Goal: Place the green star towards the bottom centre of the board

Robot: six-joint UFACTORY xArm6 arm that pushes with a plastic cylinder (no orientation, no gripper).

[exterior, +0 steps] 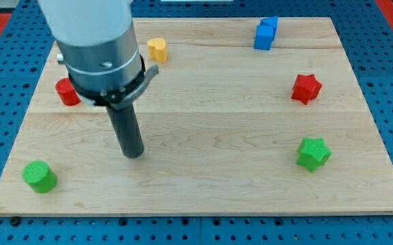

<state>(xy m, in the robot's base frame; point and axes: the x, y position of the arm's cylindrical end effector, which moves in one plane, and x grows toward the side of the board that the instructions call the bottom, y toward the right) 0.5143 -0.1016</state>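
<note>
nearest the camera, at the near left corner of the pale wooden board (203, 197), sits a green cylinder block (39, 176). at the near right rests the green star block (312, 152), the one the task wants, apart from everything else and some way short of the near edge. just beyond it, farther off, is a red star block (306, 88). along the far edge lie a blue block (265, 33), probably an angular piece though its outline is hard to read, and a yellow heart block (157, 48). a red block (67, 91) at the far left is half hidden behind the arm, so its shape is unclear.

my tip (134, 154) rests on the bare board left of centre, well apart from the green star and touching no block. there are no jaws to speak of, just the plain dark rod, holding nothing.

by my judgement the approach step is in hand and no push has begun. the next move calls for bringing my tip round to the star's right side, passing on its far side without bumping it, then pushing it leftward and slightly nearer toward the near centre.
</note>
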